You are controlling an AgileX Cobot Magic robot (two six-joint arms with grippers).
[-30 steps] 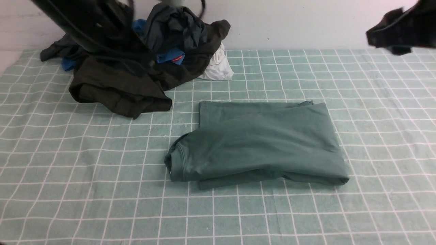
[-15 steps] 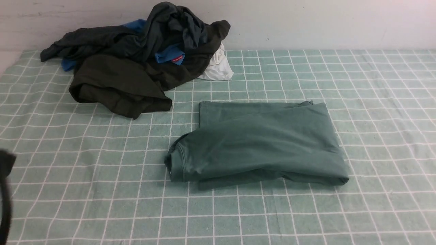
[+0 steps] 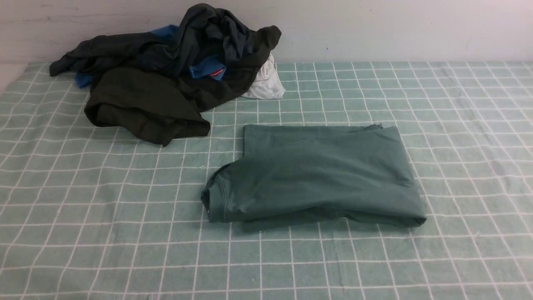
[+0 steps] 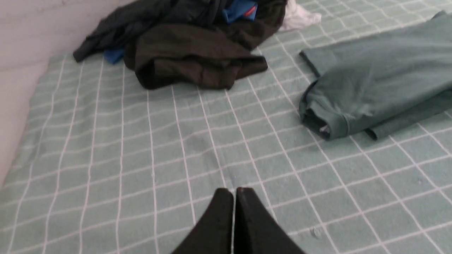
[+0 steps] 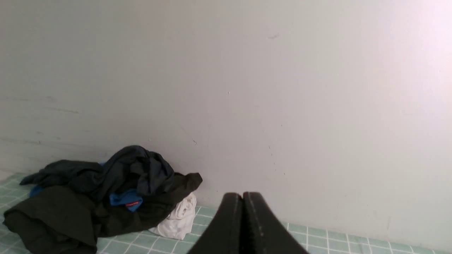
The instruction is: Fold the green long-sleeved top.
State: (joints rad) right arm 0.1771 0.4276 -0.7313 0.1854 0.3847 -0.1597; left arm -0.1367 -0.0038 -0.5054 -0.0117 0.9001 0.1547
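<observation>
Top: your green long-sleeved top [image 3: 316, 177] lies folded on the checked cloth [image 3: 104, 216].
Left gripper [image 4: 233, 197]: closed, holding nothing.
Right gripper [image 5: 243, 201]: closed, holding nothing.

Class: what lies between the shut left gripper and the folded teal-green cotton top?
Only bare checked tablecloth, shown in the left wrist view, between left gripper and top.

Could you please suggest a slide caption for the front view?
Folded green long-sleeved top lying on the checked cloth, with a pile of dark clothes behind it.
</observation>
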